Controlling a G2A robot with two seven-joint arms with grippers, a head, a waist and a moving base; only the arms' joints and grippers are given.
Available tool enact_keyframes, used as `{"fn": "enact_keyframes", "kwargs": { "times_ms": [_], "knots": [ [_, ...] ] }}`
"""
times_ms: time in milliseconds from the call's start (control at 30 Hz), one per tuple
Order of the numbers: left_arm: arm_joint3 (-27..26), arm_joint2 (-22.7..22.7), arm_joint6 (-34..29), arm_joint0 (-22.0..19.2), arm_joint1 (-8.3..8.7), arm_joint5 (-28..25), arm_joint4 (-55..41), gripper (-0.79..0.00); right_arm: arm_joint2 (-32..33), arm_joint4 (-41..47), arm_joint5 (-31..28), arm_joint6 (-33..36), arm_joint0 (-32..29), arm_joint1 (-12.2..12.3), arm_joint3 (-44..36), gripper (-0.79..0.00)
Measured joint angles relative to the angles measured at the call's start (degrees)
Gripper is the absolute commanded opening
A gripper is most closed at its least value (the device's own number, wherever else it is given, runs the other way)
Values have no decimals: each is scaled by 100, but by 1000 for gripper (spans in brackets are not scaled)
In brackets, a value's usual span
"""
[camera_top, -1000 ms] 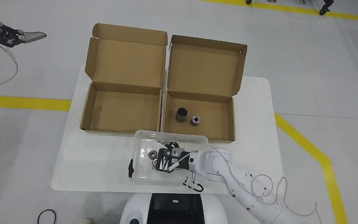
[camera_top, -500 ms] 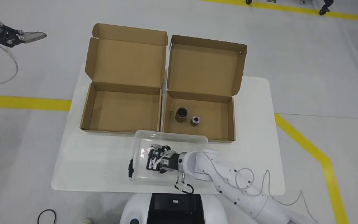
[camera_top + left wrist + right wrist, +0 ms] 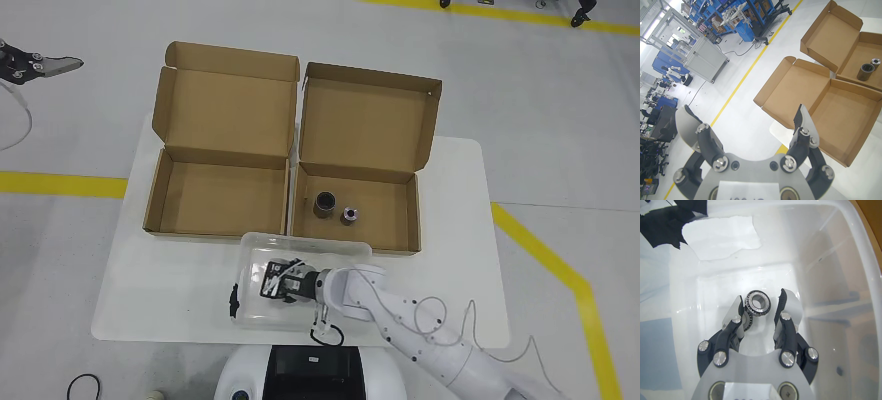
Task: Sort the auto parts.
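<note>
My right gripper (image 3: 283, 282) is down inside the clear plastic bin (image 3: 300, 241) at the table's near edge. In the right wrist view it (image 3: 761, 297) is open, its fingers either side of a steel roller bearing (image 3: 757, 303), one pad touching it. A second bearing (image 3: 747, 321) lies partly hidden under that finger. The right cardboard box (image 3: 400, 215) holds a dark cylindrical sleeve (image 3: 322, 204) and a small metal bushing (image 3: 349, 214). The left cardboard box (image 3: 215, 195) is empty. My left gripper (image 3: 45, 66) hangs open over the floor, far left of the table, holding nothing (image 3: 743, 111).
Both boxes stand with lids open at the far side of the white table (image 3: 455, 200). A torn white label (image 3: 721, 237) and black tape (image 3: 664, 222) stick to the bin's wall. The sleeve (image 3: 866, 72) and bushing (image 3: 875, 63) stand upright.
My right gripper has shifted left inside the bin and now straddles the bearing. The left arm and the boxes have not moved.
</note>
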Motion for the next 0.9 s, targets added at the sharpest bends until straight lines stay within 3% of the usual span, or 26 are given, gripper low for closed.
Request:
{"fn": "enact_keyframes", "kwargs": {
  "times_ms": [67, 167, 600, 900],
  "knots": [
    [0, 0, 0, 0, 0, 0, 0, 0, -9, -16, 27, 55, 4, -18, -3, -579],
    [0, 0, 0, 0, 0, 0, 0, 0, -13, -27, 49, 103, 8, -40, -3, -785],
    [0, 0, 0, 0, 0, 0, 0, 0, 164, -190, 3, -241, -149, -8, -173, -785],
    [0, 0, 0, 0, 0, 0, 0, 0, 617, -424, -322, -1388, -598, 226, -359, -785]
  ]
}}
